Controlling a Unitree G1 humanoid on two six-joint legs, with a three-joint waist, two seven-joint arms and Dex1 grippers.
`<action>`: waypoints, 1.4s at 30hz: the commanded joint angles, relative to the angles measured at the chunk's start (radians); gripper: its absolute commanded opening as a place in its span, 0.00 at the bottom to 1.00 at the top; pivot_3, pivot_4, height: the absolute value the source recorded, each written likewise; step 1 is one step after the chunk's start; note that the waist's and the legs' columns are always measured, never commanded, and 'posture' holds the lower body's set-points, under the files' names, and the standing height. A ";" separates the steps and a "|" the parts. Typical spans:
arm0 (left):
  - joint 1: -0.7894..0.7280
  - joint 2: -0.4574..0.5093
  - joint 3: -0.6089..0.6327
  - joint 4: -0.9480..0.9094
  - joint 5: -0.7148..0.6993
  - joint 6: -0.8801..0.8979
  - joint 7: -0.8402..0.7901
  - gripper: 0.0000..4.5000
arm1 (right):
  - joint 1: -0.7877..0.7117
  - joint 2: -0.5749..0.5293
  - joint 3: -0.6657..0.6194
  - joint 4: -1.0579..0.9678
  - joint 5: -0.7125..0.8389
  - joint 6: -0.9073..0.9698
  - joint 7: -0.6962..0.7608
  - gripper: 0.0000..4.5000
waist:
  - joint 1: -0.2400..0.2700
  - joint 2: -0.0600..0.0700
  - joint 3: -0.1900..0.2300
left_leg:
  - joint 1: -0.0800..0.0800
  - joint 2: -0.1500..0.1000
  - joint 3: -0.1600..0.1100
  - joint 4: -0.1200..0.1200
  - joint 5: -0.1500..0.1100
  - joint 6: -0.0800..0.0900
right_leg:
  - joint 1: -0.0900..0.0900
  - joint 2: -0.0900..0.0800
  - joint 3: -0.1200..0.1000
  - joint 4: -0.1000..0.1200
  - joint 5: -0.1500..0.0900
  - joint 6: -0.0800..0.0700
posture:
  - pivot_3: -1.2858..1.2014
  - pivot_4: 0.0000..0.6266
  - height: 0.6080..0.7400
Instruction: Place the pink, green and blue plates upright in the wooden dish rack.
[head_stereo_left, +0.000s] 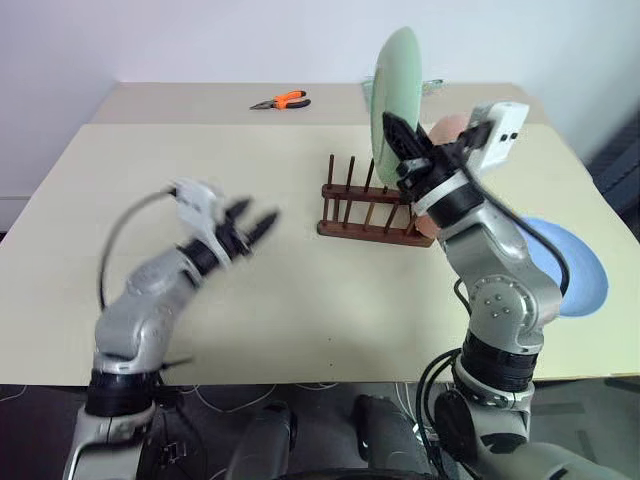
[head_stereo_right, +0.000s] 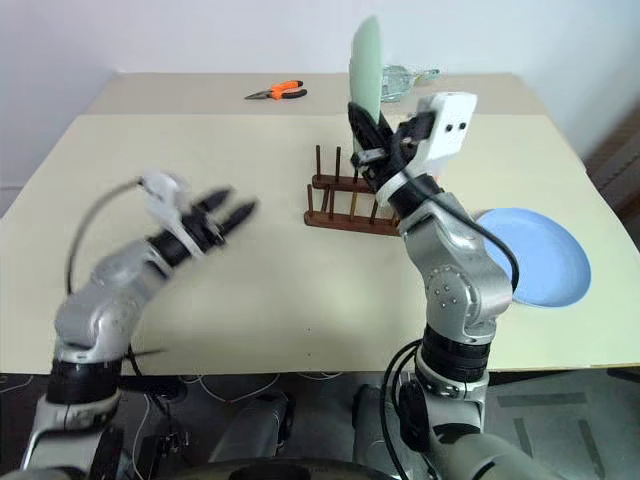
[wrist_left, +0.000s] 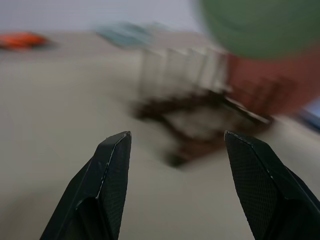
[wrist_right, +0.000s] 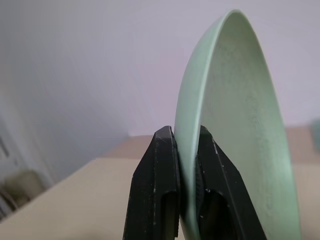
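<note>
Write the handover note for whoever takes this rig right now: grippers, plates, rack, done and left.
Right gripper: shut on the rim of the green plate, held upright in the air above the wooden dish rack.
Left gripper: open, empty, above the table, left of the rack.
Pink plate: standing at the rack's right end, partly hidden behind the right arm; whether it is properly seated cannot be told.
Blue plate: flat on the table, right of the rack.
Done: pink apparently racked.
Left: lower green between the pegs, then rack blue.
</note>
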 joint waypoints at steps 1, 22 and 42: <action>0.005 0.009 -0.009 -0.069 -0.033 0.019 -0.043 0.67 | -0.040 0.003 -0.038 -0.028 0.085 0.034 -0.070 0.00 | 0.000 0.003 0.000 | 0.000 0.000 0.000 0.000 0.000 0.000 | 0.000 0.000 0.000 0.000 0.000 0.000 | 0.52 0.24 1.00; 0.020 -0.009 -0.046 -0.079 0.022 0.021 -0.050 0.68 | -0.143 -0.058 -0.020 0.154 0.175 0.057 -0.193 0.67 | -0.002 0.005 -0.001 | 0.000 0.000 0.001 0.000 0.000 0.000 | 0.000 0.001 0.000 0.000 0.000 0.000 | 0.52 0.24 1.00; -0.034 -0.007 -0.113 -0.012 0.083 -0.007 -0.142 0.68 | 0.276 -0.763 -0.270 -0.008 0.067 -0.084 0.333 0.98 | 0.009 0.005 0.000 | 0.000 0.001 0.003 0.002 -0.002 0.004 | 0.007 -0.001 -0.001 -0.011 -0.003 0.004 | 0.52 0.24 1.00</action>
